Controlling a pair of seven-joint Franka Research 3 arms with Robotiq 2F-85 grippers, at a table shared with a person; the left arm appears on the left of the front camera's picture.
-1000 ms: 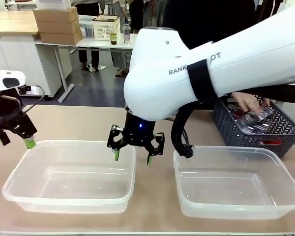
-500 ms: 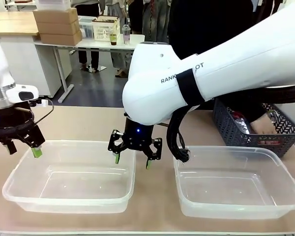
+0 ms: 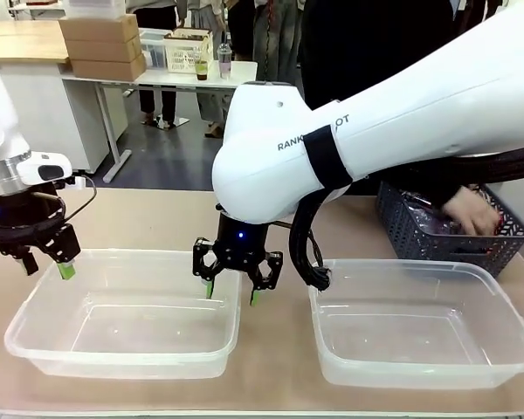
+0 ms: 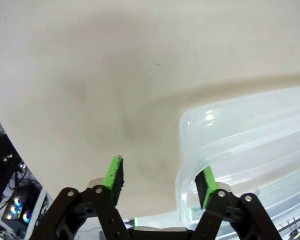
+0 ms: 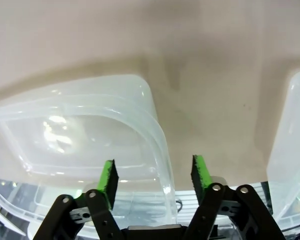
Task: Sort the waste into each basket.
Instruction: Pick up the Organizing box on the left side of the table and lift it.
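Note:
Two clear tubs stand side by side, the left basket [image 3: 122, 255] and the right basket [image 3: 419, 266]; nothing lies in either. My left gripper [image 3: 46, 264] hangs at the left tub's far left corner, fingers apart, with one pad outside the tub [image 4: 250, 130] and one inside. My right gripper [image 3: 231, 292] straddles the same tub's right rim [image 5: 160, 145], jaws apart and holding nothing. The waste shows as red and silver bits [image 3: 419, 216] inside the dark lattice basket [image 3: 445, 240].
A person's hand [image 3: 472, 212] reaches into the dark lattice basket at the far right. My right arm's big white body [image 3: 375, 122] spans the middle and right of the table. Bare tabletop [image 3: 140, 218] lies behind the left tub. The right tub's edge [image 5: 295, 130] is close beside my right gripper.
My left gripper has come down at the left tub's corner. Both grippers' fingers have narrowed somewhat. The person's hand has shifted inside the lattice basket.

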